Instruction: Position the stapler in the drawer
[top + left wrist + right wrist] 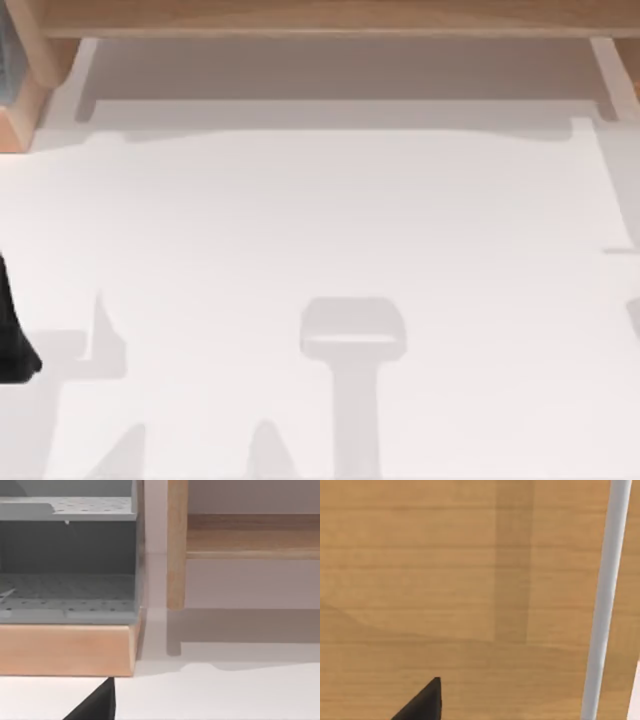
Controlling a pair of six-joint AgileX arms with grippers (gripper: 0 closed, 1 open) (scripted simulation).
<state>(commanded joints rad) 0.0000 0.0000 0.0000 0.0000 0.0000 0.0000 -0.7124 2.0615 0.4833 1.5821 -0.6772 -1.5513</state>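
Note:
The stapler is out of view. A dark part of my left gripper (12, 345) shows at the left edge of the white table (330, 230). In the left wrist view my left gripper (97, 705) pokes in low, just in front of a wooden-framed unit with grey perforated shelves (67, 600). In the right wrist view my right gripper (422, 702) hangs close to a wooden panel (445, 580) with a pale bar (605, 600) along it. I cannot tell whether that panel is the drawer.
A wooden structure (320, 18) runs along the table's far edge, with a wooden block (22, 110) at the far left. In the left wrist view a wooden post (176, 545) and a cross beam (252, 537) stand beside the shelf unit.

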